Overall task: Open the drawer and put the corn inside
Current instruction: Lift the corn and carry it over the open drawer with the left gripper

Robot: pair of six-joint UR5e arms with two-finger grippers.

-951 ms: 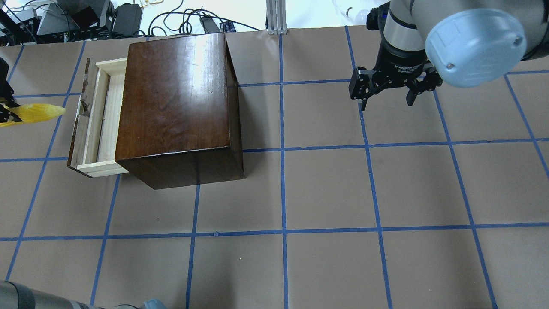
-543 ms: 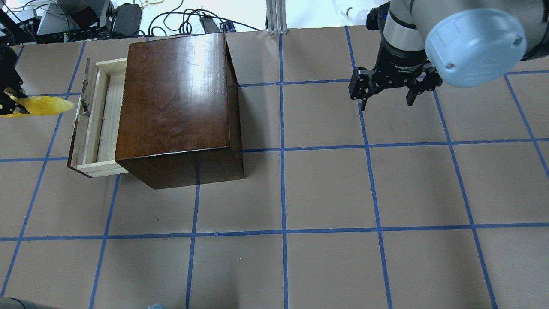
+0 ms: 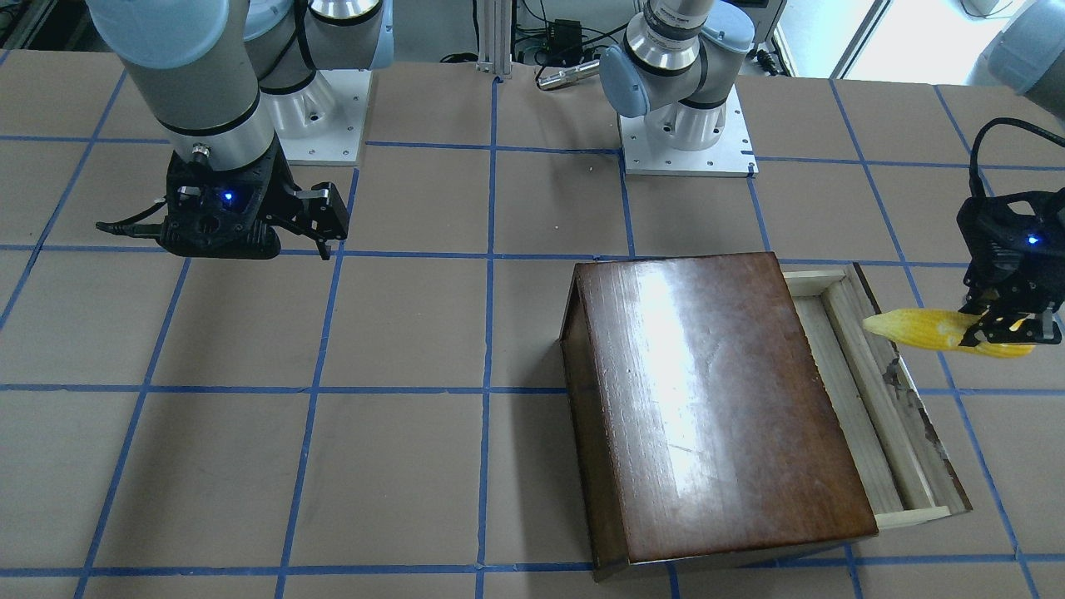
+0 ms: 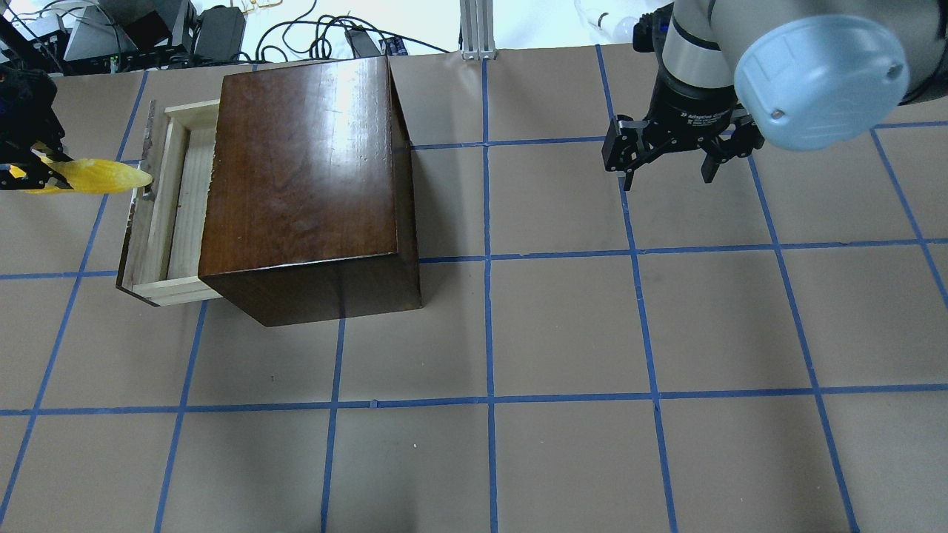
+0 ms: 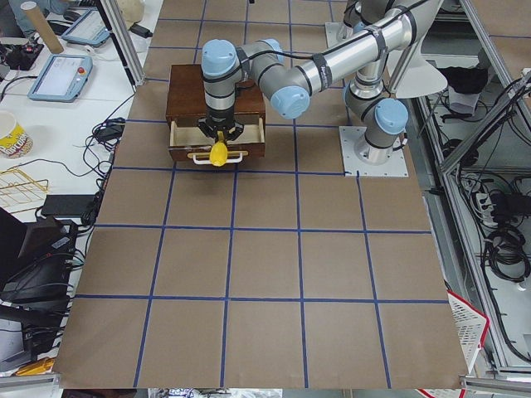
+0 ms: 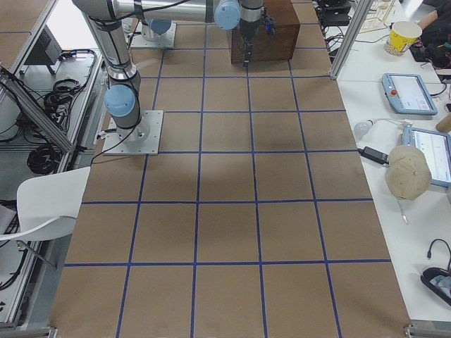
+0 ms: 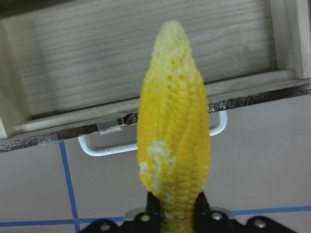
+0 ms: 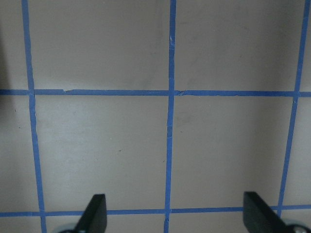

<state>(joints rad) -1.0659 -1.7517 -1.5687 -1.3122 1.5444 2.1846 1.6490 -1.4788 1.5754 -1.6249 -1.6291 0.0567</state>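
Left gripper (image 3: 1007,334) fingers were clamped on the thick end of the corn (image 4: 104,176). The cob stuck out level, its pale tip over the front edge of the drawer (image 4: 189,200). The risk, as a judgement: the drawer stood only partly out of the box (image 4: 304,170), leaving a narrow slot. Let go here, the cob would likely land across the chipped front or the white handle (image 7: 97,148) and roll to the table. The left arm reached in from the far left. Right gripper (image 4: 666,178), fingers apart and empty, hung at the far right.

Corn (image 4: 96,176) tip over drawer (image 4: 194,200) front (barely)
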